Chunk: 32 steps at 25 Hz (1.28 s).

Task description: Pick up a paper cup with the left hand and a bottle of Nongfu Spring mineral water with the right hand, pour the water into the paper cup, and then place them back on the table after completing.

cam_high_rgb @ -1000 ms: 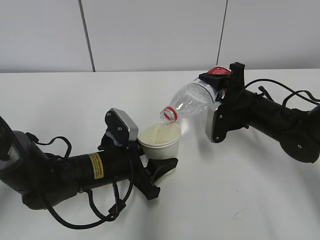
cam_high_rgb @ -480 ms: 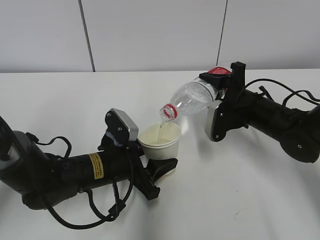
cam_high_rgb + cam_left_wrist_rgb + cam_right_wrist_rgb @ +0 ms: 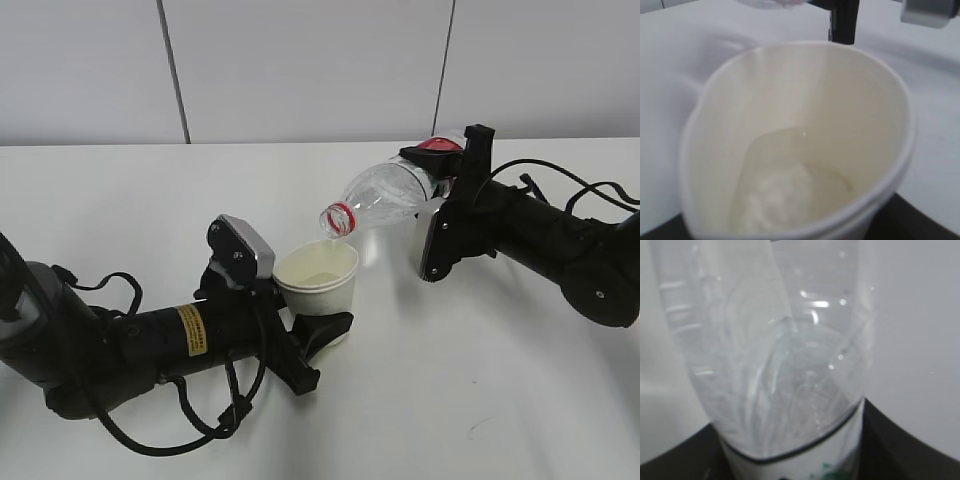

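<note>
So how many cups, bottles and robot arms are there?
Cups: 1, the paper cup
Bottles: 1, the water bottle
Robot arms: 2, the left arm and the right arm
Total: 4

One paper cup point(image 3: 318, 279) stands near the middle of the table point(image 3: 520, 400), holding a little water; the left wrist view shows the same single cup point(image 3: 800, 140) from above. One clear plastic bottle point(image 3: 385, 193) lies tilted at about two o'clock from the cup; the right wrist view shows that one bottle point(image 3: 775, 360) close up. Two black robot arms are in view: one at the cup's eight o'clock point(image 3: 150, 345), one at its three o'clock point(image 3: 545, 245). There is one table.
</note>
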### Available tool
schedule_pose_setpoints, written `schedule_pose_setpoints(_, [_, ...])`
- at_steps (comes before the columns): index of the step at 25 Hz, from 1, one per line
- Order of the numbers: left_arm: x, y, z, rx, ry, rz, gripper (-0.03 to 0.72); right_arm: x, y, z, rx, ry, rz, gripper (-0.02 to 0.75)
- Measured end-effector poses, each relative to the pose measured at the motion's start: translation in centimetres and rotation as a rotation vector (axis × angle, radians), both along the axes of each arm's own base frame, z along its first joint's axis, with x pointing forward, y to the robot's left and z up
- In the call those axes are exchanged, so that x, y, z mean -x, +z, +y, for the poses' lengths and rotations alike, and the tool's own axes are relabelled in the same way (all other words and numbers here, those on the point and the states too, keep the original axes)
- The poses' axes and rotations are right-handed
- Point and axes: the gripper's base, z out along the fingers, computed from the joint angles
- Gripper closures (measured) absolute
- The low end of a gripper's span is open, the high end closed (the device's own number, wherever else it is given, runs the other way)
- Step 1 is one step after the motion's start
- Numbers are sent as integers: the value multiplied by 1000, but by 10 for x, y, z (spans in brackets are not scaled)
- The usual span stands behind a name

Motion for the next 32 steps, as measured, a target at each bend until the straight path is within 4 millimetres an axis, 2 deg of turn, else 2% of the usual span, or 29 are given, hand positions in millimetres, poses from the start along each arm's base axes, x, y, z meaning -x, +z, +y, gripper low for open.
schedule_pose_setpoints(5, [0, 0, 0, 1, 4, 0, 291, 0, 0, 0, -44, -4, 25, 361])
schedule_pose_setpoints(12, [-1, 0, 1, -30, 0, -55, 291, 4, -4, -4, -207, -54, 132, 361])
schedule_pose_setpoints(27, [-13, 2, 8, -24, 153, -66, 291, 4, -7, -11, -835, -180, 440, 345])
schedule_pose_setpoints(32, [-16, 2, 11, -15, 212, -57, 291, 2, -7, -17, -1064, -245, 503, 361])
